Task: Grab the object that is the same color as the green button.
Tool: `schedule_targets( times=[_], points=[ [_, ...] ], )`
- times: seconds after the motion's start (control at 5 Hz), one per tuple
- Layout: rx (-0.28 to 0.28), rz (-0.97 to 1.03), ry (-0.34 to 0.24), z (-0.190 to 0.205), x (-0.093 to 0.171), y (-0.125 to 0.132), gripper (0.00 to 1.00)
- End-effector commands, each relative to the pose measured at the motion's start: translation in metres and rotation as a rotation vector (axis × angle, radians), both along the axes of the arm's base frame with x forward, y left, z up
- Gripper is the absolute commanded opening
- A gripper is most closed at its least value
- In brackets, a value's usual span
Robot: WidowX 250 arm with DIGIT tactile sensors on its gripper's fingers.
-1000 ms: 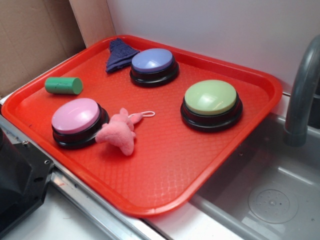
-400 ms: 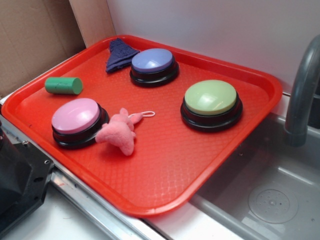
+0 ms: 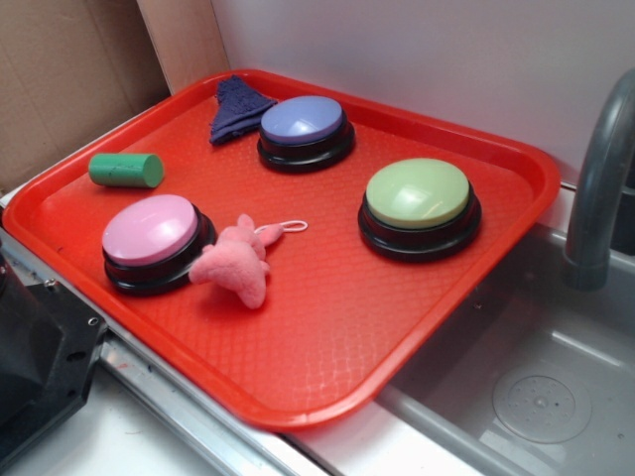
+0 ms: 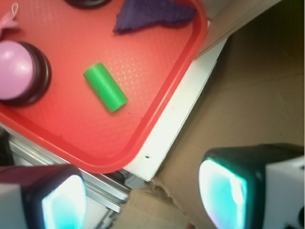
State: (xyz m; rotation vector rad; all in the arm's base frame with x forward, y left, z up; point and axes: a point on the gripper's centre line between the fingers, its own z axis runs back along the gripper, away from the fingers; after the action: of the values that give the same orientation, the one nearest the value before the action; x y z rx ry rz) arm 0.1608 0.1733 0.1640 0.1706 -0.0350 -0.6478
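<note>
You're basically at the starting line here, as far as I can judge: the small matte green cylinder [image 3: 126, 170] lies on its side untouched near the left edge of the red plastic tray [image 3: 327, 342], well apart from the big round push-button with the pale lime-green dome on a black base [image 3: 419, 208] that it's supposed to match. In the wrist view the same cylinder [image 4: 105, 87] sits on the tray's pebbled surface, and your gripper [image 4: 143, 198] hangs off past the tray's corner, over white ledge and brown cardboard, with its two pale-padded fingers [image 4: 223, 193] spread wide and nothing between them. So nothing is grabbed yet; what's left looks like all of it: getting over the cylinder, coming down, pinching, lifting. On materials, the cylinder looks solid and smooth-sided with flat ends (round, so I'd guess it can roll if you nudge it sideways). The tray has a fine diamond texture and a raised, rounded lip. The fuzzy pink plush toy [image 3: 235, 262] with its little string loop leans against the pink-domed button [image 3: 154, 241], and the dark blue knitted cloth [image 3: 238, 105] sits crumpled at the far corner beside the purple-blue-domed button [image 3: 305, 131]. Both are soft, floppy distractors, and the buttons are glossy hard domes.
</note>
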Motion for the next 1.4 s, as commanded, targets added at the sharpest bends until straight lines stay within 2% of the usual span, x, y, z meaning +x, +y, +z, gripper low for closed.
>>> schedule_targets(
  times=[0.0, 0.2, 0.4, 0.6, 1.0, 1.2],
  points=[
    [0.162, -0.151, 0.133, -0.060, 0.031, -0.021, 1.00],
    [0.142, -0.177, 0.145, -0.078, 0.047, -0.032, 1.00],
    [0.152, -0.154, 0.168, -0.101, 0.056, -0.032, 1.00],
    [0.184, -0.173, 0.212, -0.118, 0.054, -0.034, 1.00],
    [0.126, -0.214, 0.323, -0.126, 0.040, -0.035, 1.00],
    [0.123, -0.161, 0.305, -0.136, 0.047, -0.034, 1.00]
  ],
)
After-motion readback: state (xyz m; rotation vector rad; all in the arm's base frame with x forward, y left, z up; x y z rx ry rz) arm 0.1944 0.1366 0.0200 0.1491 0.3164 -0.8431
